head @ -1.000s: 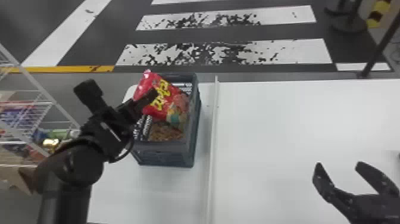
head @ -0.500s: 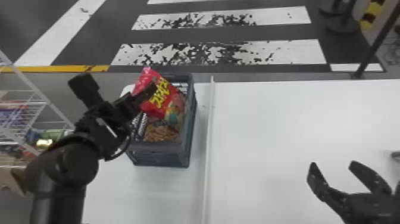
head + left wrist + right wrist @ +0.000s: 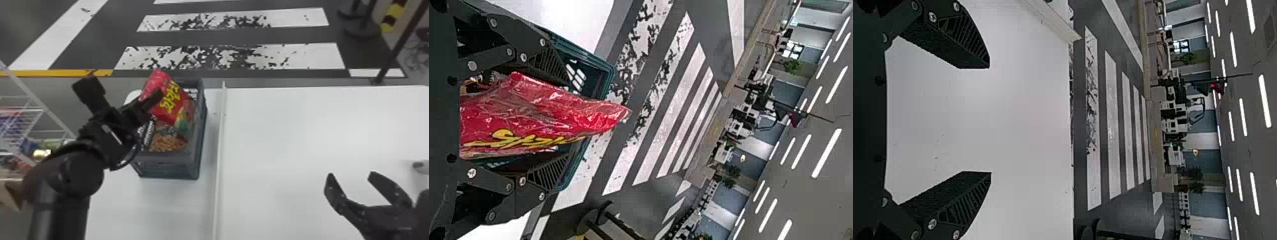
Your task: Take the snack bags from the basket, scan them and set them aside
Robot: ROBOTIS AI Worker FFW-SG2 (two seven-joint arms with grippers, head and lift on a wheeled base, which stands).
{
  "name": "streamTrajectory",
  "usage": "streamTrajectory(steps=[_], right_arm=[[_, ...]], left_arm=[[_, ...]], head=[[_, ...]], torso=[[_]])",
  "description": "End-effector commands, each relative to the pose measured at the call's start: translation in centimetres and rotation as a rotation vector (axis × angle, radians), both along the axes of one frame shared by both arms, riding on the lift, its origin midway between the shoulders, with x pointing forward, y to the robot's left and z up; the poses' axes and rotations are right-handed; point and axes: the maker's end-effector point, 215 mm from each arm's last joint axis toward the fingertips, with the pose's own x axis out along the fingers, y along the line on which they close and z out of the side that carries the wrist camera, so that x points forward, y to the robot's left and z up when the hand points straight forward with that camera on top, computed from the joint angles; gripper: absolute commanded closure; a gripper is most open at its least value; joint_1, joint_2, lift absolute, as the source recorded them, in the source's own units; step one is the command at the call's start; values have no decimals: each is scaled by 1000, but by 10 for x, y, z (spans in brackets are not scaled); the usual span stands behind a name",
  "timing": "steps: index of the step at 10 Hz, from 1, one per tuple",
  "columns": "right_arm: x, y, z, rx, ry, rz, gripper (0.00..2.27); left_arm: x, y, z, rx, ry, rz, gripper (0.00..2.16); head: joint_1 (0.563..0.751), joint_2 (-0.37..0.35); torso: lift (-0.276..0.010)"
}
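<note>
In the head view, my left gripper [image 3: 154, 98] is at the left side of the red snack bag [image 3: 169, 103], which leans up out of the dark basket [image 3: 170, 164]. The left wrist view has that gripper [image 3: 560, 119] open, a finger on either side of the red bag [image 3: 541, 112], with the basket [image 3: 601, 75] behind. Another bag, with brown pieces visible [image 3: 167, 142], lies inside the basket's near part. Over the white table at the right, my right gripper [image 3: 352, 188] stands open; the right wrist view likewise shows it [image 3: 989, 120] with nothing between its fingers.
A raised white strip [image 3: 220, 143] runs along the table [image 3: 287, 134] just right of the basket. Wire shelving with goods [image 3: 20, 111] stands at the left. A small grey object [image 3: 418, 165] sits at the table's right edge.
Table, basket and both arms all appear slightly farther left in the head view than before. The red bag has barely changed its place against the basket.
</note>
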Motion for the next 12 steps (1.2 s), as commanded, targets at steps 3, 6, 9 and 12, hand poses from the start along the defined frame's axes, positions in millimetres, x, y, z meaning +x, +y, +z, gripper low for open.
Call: streamTrajectory(steps=[3, 6, 9, 12], right_arm=[[2, 0, 1, 3, -1, 0, 167], [1, 0, 0, 2, 1, 2, 167], [1, 0, -1, 2, 2, 2, 167], [0, 0, 1, 5, -1, -2, 167]], left_arm=[[-2, -2, -15, 7, 53, -9, 1706], [-5, -6, -4, 30, 44, 7, 1835], [-16, -19, 57, 89, -70, -11, 1835], [-46, -37, 139, 155, -189, -42, 1835]], head=[[695, 134], [695, 138], [695, 124], [695, 110]], torso=[[-75], [-75], [-75], [-75]])
